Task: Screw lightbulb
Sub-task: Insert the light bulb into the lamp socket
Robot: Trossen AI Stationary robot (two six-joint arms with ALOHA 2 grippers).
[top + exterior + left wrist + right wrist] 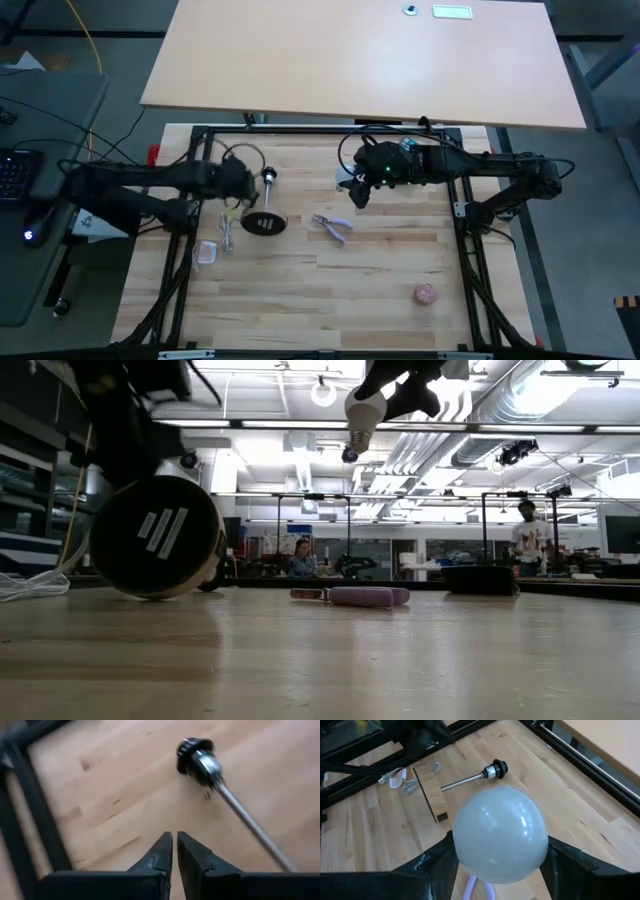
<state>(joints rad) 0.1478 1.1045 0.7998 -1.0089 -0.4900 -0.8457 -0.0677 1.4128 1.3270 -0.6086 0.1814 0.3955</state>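
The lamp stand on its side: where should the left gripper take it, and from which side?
Probably the thin metal stem, midway between the black socket and the wooden disc, coming from above with the jaws across it. The stem is slim, straight and uncovered from above; the disc looks too wide. The left gripper is shut now, so it must open first.

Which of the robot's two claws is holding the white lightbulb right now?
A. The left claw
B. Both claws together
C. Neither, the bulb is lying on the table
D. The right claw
D. The right wrist view shows the lightbulb clamped between the fingers of the right gripper, lifted above the table, while the left gripper is pinched shut on nothing above the bare wood near the lamp socket.
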